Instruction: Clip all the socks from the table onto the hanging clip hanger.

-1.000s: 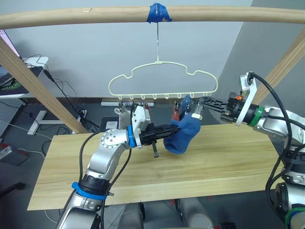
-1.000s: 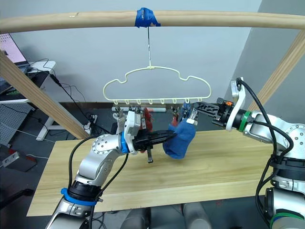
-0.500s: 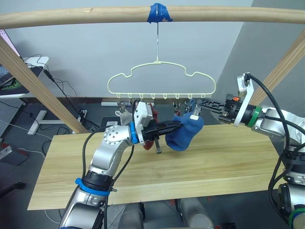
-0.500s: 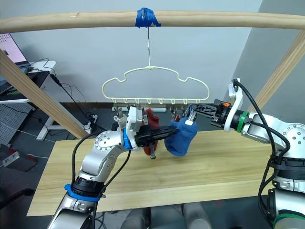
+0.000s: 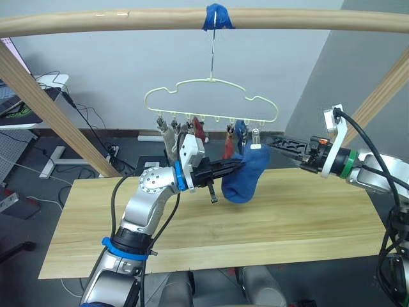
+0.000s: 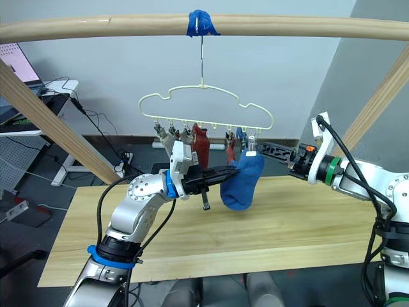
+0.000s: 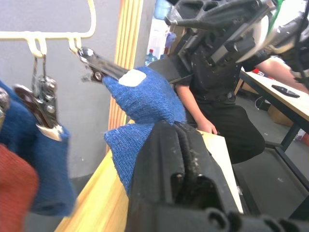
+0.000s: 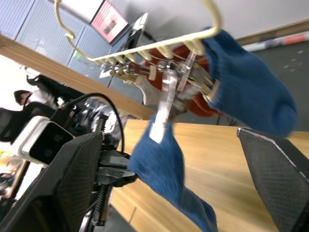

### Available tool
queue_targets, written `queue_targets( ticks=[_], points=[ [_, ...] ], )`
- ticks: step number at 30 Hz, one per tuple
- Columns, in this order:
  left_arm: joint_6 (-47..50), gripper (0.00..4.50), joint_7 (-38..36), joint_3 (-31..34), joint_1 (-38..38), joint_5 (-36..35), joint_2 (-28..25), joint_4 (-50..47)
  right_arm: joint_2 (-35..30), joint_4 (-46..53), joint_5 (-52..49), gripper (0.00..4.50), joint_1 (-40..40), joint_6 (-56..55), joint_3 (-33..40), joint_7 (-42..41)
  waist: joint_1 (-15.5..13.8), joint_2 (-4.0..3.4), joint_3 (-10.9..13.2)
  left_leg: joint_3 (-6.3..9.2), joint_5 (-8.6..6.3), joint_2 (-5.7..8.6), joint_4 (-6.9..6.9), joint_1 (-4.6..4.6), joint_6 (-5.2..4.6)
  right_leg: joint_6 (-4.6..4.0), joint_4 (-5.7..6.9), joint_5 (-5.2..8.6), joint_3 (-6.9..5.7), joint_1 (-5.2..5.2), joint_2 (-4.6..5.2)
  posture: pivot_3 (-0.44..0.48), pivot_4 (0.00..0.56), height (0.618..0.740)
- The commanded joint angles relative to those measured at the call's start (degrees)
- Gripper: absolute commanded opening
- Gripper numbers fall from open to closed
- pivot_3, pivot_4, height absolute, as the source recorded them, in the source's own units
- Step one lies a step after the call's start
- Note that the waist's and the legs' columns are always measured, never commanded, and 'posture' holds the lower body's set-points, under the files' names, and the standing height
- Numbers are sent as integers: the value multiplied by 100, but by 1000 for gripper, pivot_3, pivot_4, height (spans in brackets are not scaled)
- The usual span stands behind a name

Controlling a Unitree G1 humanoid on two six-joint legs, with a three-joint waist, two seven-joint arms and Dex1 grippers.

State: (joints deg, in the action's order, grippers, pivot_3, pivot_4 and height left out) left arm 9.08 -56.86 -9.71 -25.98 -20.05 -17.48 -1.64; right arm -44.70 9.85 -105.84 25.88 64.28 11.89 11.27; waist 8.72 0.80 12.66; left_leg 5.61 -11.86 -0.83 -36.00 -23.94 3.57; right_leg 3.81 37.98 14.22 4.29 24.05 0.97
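**Last blue sock goes onto the end clip**

The wooden rail (image 5: 128, 19) spans the scene overhead, and the pale wood counter (image 5: 307, 217) lies below it with no socks seen on its surface. From the rail's blue tape hangs the clip hanger (image 5: 211, 105), a pale-yellow wavy wire with silver clips along its lower edge. Light grey, rust-red and blue socks already hang from the clips to the left.

The left tool (image 5: 235, 167) is clamped on the body of the blue sock (image 5: 246, 179), holding it up under the hanger. The sock's top edge sits in the end clip (image 7: 99, 68), whose silver jaws bite the cuff beside a white patch. The right tool (image 5: 271, 142) has its 2 black fingers spread wide apart, just beside that clip, gripping nothing.

Judgement: this is the final clipping step, nearly complete. The next move calls for checking that the clip holds the cuff, then opening the left tool gently so the sock hangs free without being tugged loose.
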Motion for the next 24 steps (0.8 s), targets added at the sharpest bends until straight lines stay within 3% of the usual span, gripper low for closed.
queue_targets(
  ticks=[1,6,11,15,19,24],
  points=[
    [267,1201,22,-51,-47,-61,-21,-64,-256,542,480,4500,-487,-54,194,-441,-24,-1,1,-1,0,0,1,2,0,0,0,1,0,0,0,-215,216,740],
    [628,2786,-41,3,93,-47,-220,5,-345,841,1096,4500,-946,-191,219,-842,-25,2,5,-6,0,0,-2,4,0,0,2,0,5,0,0,-217,221,740],
    [1061,4341,-30,432,733,-213,-863,-313,-516,1233,2671,4500,-1665,-574,69,-1809,-27,0,10,-5,0,-6,3,7,0,-1,0,2,4,2,-5,-202,237,740],
    [1521,4465,231,1078,1471,-532,-1313,-909,-915,1697,4310,4500,-2103,-1242,-331,-2742,-48,1,75,-9,-1,-11,4,6,1,-2,1,3,6,6,-4,-185,243,740],
    [2105,4465,790,1836,2270,-696,-1648,-1446,-882,1740,5151,4500,-2418,-1764,-419,-3279,-115,25,107,-6,-1,-12,2,8,2,-28,1,18,1,3,-2,-141,251,740],
    [1994,4465,1486,2675,3478,-82,-2094,-1795,-737,1812,5834,4500,-2846,-2275,-338,-3789,-196,47,139,-8,-2,-16,12,9,3,-28,-3,18,0,7,1,-80,255,740]
  ],
)
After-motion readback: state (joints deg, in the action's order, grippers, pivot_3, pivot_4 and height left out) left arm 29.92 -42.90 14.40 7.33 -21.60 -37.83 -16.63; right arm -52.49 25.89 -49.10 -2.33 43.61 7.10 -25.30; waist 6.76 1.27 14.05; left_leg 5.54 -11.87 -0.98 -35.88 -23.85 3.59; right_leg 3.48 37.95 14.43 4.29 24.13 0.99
